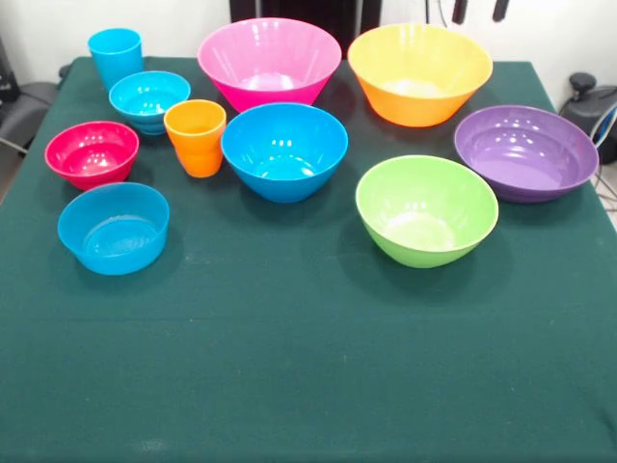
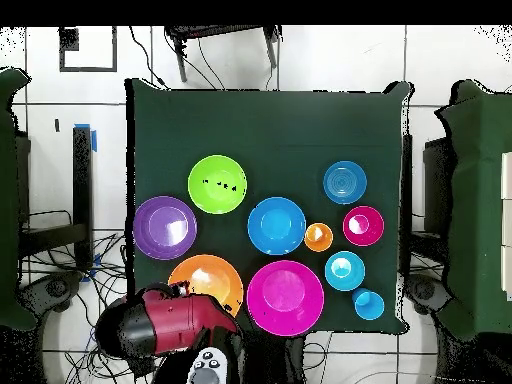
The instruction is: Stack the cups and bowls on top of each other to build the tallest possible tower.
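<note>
Nearest on the green table (image 1: 308,367) sit a small light blue bowl (image 1: 114,228) and green bowl (image 1: 426,209). Behind: red bowl (image 1: 92,152), orange cup (image 1: 196,137), blue bowl (image 1: 284,150), purple bowl (image 1: 525,152). Farthest: blue cup (image 1: 116,56), pink bowl (image 1: 269,63), orange bowl (image 1: 419,72). Nothing is stacked. My gripper (image 1: 479,10) is open above the table.

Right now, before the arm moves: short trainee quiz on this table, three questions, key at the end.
1. True or false: the green bowl sits nested in the large orange bowl.
2. Which of these stands closest to the orange cup? A purple bowl; B large blue bowl; C green bowl.
3. How many cups stand on the table?
Key: 1 false: green bowl and large orange bowl stand apart. 2 B. 3 two: the orange one and the light blue cup.
</note>
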{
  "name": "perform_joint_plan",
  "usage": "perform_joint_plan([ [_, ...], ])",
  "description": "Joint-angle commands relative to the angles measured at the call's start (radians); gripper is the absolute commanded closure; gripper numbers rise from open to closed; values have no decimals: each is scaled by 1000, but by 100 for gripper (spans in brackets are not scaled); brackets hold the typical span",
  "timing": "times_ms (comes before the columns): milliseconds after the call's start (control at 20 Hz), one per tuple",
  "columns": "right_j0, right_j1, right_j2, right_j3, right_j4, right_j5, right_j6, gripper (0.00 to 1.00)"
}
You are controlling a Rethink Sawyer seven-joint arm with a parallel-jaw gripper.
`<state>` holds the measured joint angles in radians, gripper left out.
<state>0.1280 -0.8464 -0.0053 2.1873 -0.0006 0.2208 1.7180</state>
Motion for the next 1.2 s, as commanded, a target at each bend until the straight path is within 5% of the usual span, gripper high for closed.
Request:
perform_joint_plan([
  [50,4,154,28,-53,-45,-160,145,0],
  [850,35,292,23,-112,-16,-248,146,0],
  [1200,102,305,14,-90,23,-293,198,0],
])
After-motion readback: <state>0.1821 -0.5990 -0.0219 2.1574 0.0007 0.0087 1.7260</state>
